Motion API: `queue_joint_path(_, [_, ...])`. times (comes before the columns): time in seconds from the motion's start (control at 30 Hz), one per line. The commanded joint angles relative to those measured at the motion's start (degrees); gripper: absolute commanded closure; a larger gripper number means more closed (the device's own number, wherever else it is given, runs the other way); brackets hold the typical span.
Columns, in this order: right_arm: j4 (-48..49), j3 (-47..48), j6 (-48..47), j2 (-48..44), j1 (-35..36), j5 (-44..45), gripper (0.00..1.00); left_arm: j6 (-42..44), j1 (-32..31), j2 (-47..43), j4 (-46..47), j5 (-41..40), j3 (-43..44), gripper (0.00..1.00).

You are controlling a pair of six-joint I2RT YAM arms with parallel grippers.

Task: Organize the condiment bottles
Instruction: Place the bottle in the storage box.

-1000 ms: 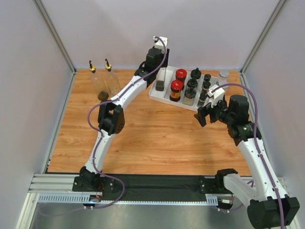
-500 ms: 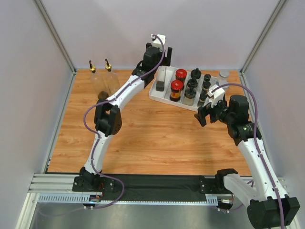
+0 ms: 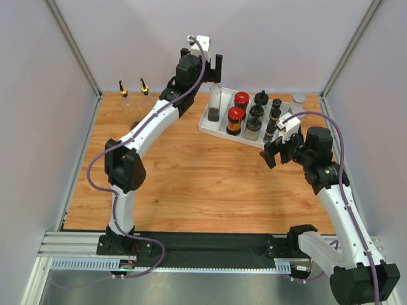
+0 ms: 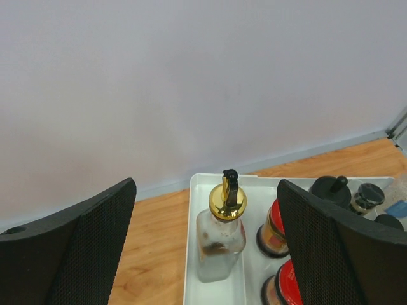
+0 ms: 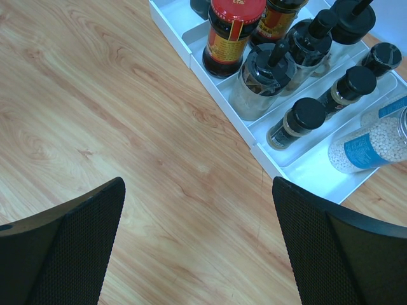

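Presently: left gripper (image 4: pixel 206 190), jaws wide apart, nothing held. One pourer bottle (image 4: pixel 219 244) stands upright below and between them, in the end compartment of the white tray (image 4: pixel 189 267). Red-lidded jars (image 4: pixel 275 223) sit by the jaw on the wrist view's right. Two more pourer bottles (image 3: pixel 130 105) stand well left of these jaws.

Right gripper (image 5: pixel 198 185), jaws wide apart, empty, over bare table (image 5: pixel 127 95). Black-capped jars (image 5: pixel 304 119) stand in the tray, ahead of the jaws.

wooden tabletop (image 3: pixel 191 184), plain white walls (image 3: pixel 273 38)

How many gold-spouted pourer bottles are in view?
3. Two bottles stand side by side at the table's far-left corner; the third bottle stands in the tray's leftmost compartment. The left arm could hide more.
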Motion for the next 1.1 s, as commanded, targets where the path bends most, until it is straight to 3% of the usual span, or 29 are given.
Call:
queue_joint_path(0.0, [1.75, 0.2, -0.97, -1.08, -0.17, 0.52, 0.0, -0.2, -0.18, -8.08, 1.21, 0.53, -3.94, 0.0])
queue_joint_path(1.07, [1.57, -0.16, -1.67, -0.11, -0.17, 0.08, 0.0, -1.95, 0.0, -56.6, -13.81, -1.92, -52.63, 0.0])
